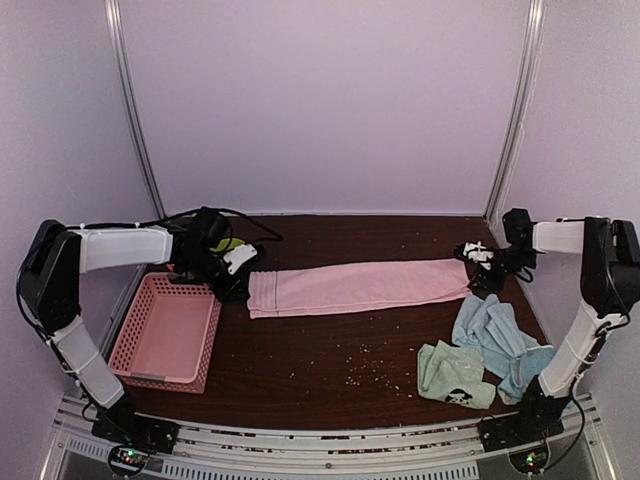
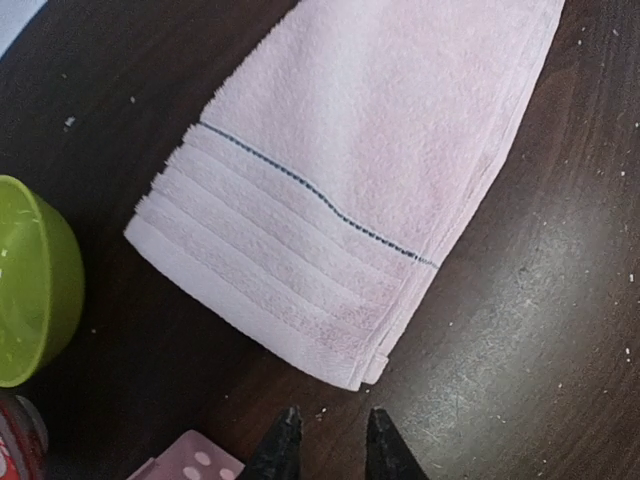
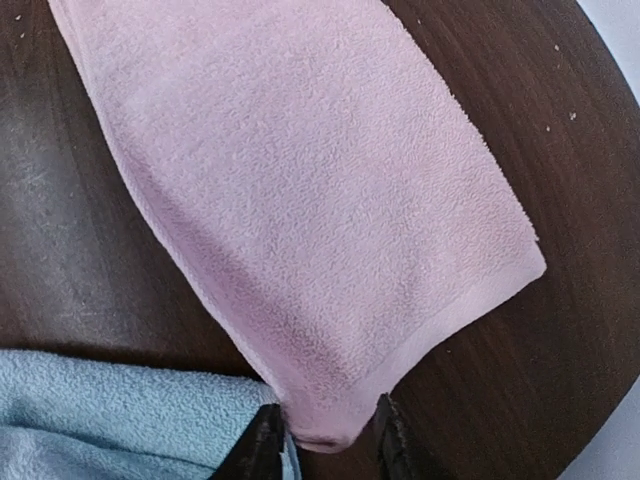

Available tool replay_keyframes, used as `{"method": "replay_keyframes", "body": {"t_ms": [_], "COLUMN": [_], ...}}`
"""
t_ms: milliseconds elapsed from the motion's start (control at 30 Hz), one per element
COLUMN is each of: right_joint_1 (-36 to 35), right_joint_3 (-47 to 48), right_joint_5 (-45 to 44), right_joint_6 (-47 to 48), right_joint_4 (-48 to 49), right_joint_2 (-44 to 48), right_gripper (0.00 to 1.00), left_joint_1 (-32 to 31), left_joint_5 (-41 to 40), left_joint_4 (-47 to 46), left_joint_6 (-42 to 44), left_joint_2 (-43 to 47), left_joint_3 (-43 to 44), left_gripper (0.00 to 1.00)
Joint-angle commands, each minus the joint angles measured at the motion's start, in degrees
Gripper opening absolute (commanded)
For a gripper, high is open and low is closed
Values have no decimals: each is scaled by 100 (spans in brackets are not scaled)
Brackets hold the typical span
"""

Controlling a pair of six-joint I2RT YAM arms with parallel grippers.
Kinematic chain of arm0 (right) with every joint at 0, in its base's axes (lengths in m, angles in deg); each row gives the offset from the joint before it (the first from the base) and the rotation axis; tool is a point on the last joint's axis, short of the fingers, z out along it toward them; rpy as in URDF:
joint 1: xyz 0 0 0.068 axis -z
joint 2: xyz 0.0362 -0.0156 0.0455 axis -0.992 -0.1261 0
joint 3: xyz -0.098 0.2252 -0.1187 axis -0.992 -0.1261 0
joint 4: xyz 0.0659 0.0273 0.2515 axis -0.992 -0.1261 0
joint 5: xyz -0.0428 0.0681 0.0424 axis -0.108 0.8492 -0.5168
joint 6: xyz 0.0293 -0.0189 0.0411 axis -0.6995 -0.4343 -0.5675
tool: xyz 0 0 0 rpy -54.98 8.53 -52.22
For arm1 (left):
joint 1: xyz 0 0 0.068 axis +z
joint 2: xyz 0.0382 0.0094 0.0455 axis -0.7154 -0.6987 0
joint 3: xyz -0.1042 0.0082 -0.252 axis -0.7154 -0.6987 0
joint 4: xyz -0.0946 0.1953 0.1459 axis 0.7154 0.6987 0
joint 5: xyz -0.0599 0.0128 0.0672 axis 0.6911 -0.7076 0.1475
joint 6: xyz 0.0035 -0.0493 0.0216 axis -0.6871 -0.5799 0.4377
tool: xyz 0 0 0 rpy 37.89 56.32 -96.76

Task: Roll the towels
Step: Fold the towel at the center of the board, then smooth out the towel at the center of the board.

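Left fingers (image 2: 283, 445) hang apart, empty, beside the pink towel (image 1: 355, 287) lying flat on the table (image 1: 330, 375), right fingers (image 3: 262, 445) straddle its corner, grip unclear; spreading seems done, next pinch one end and roll.

Left end effector (image 2: 326, 440) and right end effector (image 3: 326, 438) both stand slightly parted.

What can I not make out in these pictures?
Right gripper: right wrist view, the bottom edge cuts off its fingers; whether they pinch the pink towel is unclear.
Green bowl: left wrist view, cut off by the left edge.
Dark mark on the mint green towel: top view, too small to read.
Red object: left wrist view, cut off at the bottom-left corner.
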Motion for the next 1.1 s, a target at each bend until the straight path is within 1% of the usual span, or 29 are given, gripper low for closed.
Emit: {"method": "replay_keyframes", "body": {"t_ms": [0,67,167,233,333,433,600,767,900,967,1067], "right_joint_1": [138,127,18,-115,-356,-568,-786,-802,-804,-807,-814], "right_joint_3": [274,374,567,743,910,1099,1248,1544,1675,1778,1840], "right_joint_5": [332,569,671,477,176,-148,-720,-1092,-1568,-1650,-1533], "right_joint_6": [-240,-444,-1277,-1719,-2156,-2470,-2656,-2882,-3102,-3191,-3240], "right_joint_4": [-357,-317,-65,43,152,78,70,24,202,211,205], "right_joint_2": [367,455,418,263,18,-312,-885,-1403,-1679,-1793,-1840], "right_gripper": [38,41,42,41,38,35,31,29,29,29,29], "left_joint_1": [-37,-36,-72,-153,-363,-515,-788,-940,-1009,-1025,-1050], "left_joint_5": [-31,-42,-333,-369,-484,-479,-502,-530,-545,-553,-578], "left_joint_4": [-175,-109,-86,-141,-280,-246,-263,-259,-260,-260,-260], "left_joint_6": [47,-76,-504,-709,-930,-1095,-1371,-1613,-1757,-1800,-1905], "left_joint_2": [431,232,-206,-453,-738,-967,-1192,-1255,-1204,-1226,-1247], "left_joint_3": [73,314,797,1074,1313,1473,1384,1087,809,679,529], "left_gripper": [24,25,24,22,15,13,12,10,10,12,12]}}
